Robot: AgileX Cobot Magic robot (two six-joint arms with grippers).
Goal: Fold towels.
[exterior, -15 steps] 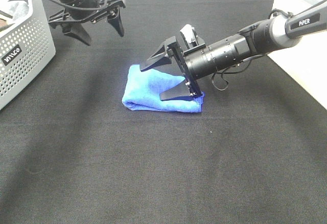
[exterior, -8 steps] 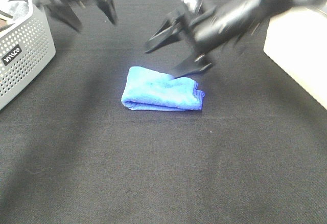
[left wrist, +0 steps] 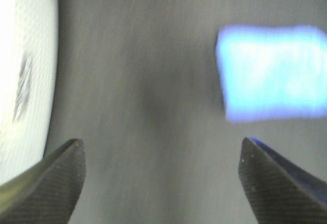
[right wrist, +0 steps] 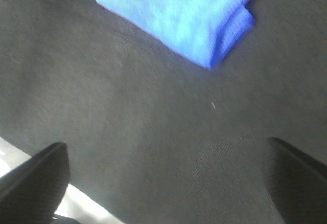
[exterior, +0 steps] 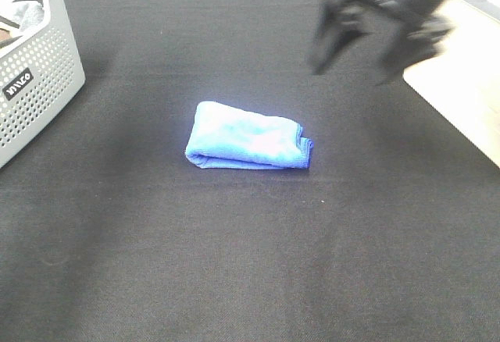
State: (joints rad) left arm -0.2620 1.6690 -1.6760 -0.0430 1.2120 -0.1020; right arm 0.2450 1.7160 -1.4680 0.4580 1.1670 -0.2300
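Observation:
A blue towel point(exterior: 248, 139) lies folded into a small bundle on the black table, free of both grippers. It also shows in the left wrist view point(left wrist: 271, 73) and the right wrist view point(right wrist: 181, 12). My right gripper point(exterior: 358, 44) is open and empty, blurred, raised at the back right, well away from the towel. In the right wrist view its gripper point(right wrist: 166, 183) stands wide open over bare cloth. My left gripper point(left wrist: 161, 178) is open and empty in its wrist view; in the high view only a blurred bit shows at the top left corner.
A grey perforated basket point(exterior: 39, 76) with cloth inside stands at the left edge; it shows as a white blur in the left wrist view point(left wrist: 25, 75). The black table cover point(exterior: 250, 264) ends at a pale edge at the right point(exterior: 469, 100).
My right gripper has let go of the towel, lifted and pulled back to the right rear. My left gripper has withdrawn up and left, nearly out of the high view. The towel stays put.

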